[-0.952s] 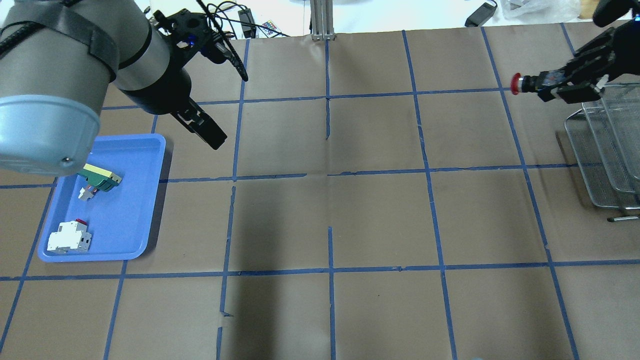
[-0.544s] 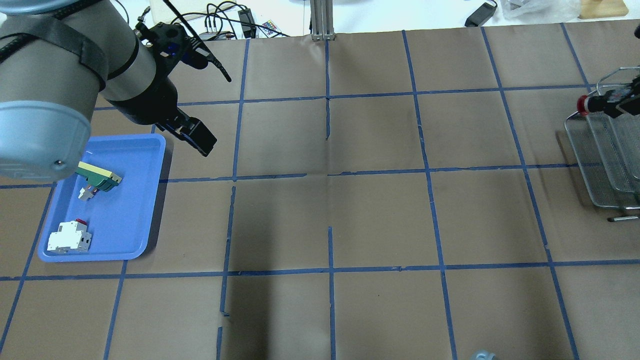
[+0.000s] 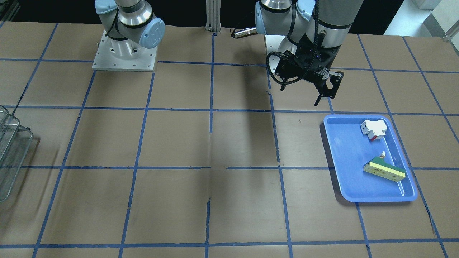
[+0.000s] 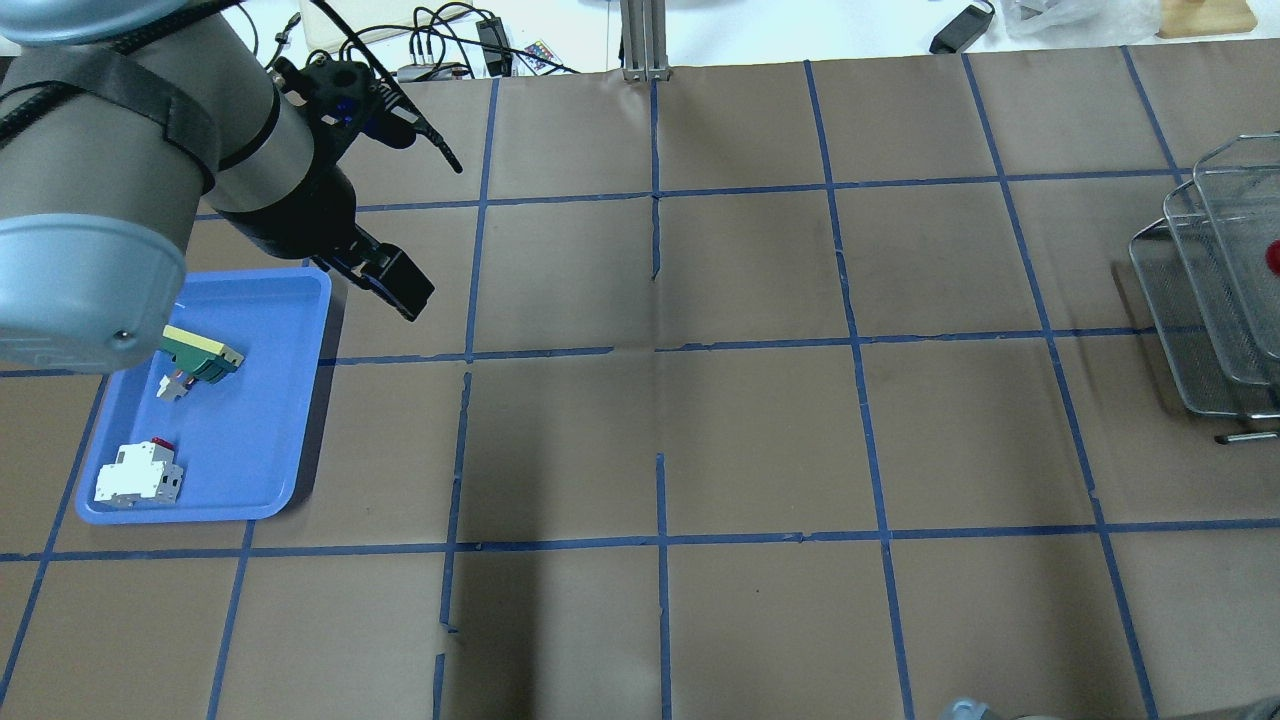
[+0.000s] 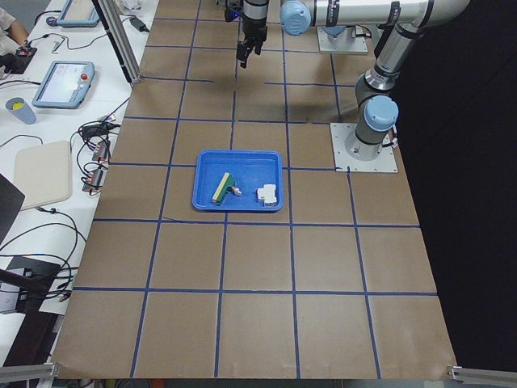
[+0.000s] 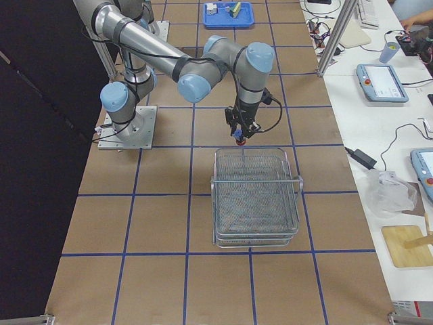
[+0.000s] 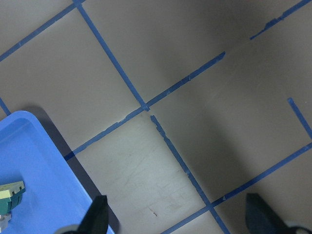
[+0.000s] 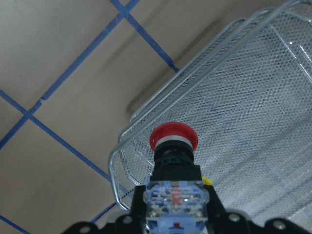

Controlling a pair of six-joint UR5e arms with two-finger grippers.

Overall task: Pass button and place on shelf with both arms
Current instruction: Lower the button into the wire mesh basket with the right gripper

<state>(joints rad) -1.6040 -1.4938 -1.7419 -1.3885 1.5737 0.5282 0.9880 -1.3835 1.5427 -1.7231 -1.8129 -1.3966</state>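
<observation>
The button (image 8: 173,146), with its red mushroom head, black body and blue-and-white rear block, is held in my right gripper (image 8: 175,217). It hangs head down over the near corner of the silver wire-mesh shelf (image 8: 243,97). The exterior right view shows the right gripper (image 6: 238,130) just above the shelf's (image 6: 257,196) edge that faces the robot. In the overhead view only the button's red head (image 4: 1273,255) shows, over the shelf (image 4: 1215,300). My left gripper (image 4: 395,285) is open and empty, above the table beside the blue tray's far right corner.
The blue tray (image 4: 290,400) at the left holds a yellow-green wedge block (image 4: 205,352) and a white-and-red boxy switch (image 4: 138,475). In the left wrist view the tray's (image 7: 34,165) corner is at lower left. Cables lie beyond the table's far edge.
My right gripper carried the button to the right and out of the overhead view, to above the shelf. My left gripper drew back slightly toward the tray.
</observation>
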